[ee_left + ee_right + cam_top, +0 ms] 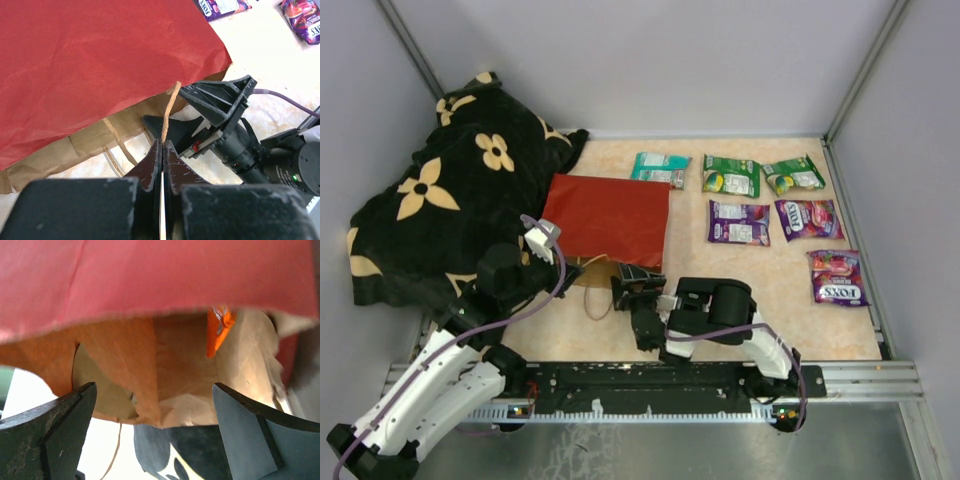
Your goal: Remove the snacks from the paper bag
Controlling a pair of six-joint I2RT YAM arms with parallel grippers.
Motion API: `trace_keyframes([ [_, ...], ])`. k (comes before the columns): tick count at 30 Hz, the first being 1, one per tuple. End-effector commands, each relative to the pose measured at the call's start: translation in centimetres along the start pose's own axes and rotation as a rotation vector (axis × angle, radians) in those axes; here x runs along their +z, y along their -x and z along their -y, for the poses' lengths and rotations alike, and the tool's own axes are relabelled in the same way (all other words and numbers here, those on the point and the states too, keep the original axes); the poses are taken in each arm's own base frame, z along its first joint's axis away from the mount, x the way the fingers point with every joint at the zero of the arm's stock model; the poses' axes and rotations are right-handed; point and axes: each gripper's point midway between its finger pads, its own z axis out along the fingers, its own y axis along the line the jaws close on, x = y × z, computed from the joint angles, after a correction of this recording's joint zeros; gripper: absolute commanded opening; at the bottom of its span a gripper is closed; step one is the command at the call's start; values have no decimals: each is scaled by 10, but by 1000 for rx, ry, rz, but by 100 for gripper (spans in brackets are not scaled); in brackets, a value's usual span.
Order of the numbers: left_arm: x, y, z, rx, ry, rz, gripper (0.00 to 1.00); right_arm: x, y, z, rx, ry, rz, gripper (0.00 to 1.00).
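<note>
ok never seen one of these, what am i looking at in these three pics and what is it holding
Two robot arms are bolted at the near edge of a table. The overhead picture shows both; the other two come from cameras on each wrist, looking along that arm's own fingers.

On the table lies a flat red paper gift bag with a brown inside, beside a black flower-patterned blanket. Six shiny snack packets already lie out: one teal, two green, two purple and one pink-red.

The left gripper is shut on the bag's thin cord handle. The right gripper is open at the bag's mouth, holding nothing. Inside, an orange packet is visible.
</note>
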Motion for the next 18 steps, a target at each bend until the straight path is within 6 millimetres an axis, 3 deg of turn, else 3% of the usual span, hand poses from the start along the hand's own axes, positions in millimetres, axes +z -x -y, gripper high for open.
trace_keyframes([
  [1,-1,2,-2,-9,18,15,0,21,9,20,-14,-37,17,99],
  [6,0,1,-3,-12,25,7,0,33,6,48,-115,-212,46,99],
  [14,0,1,-5,-13,36,6,0,44,6,67,-264,-438,55,95],
  [18,1,0,-6,-14,37,2,0,53,14,74,-242,-486,80,84],
])
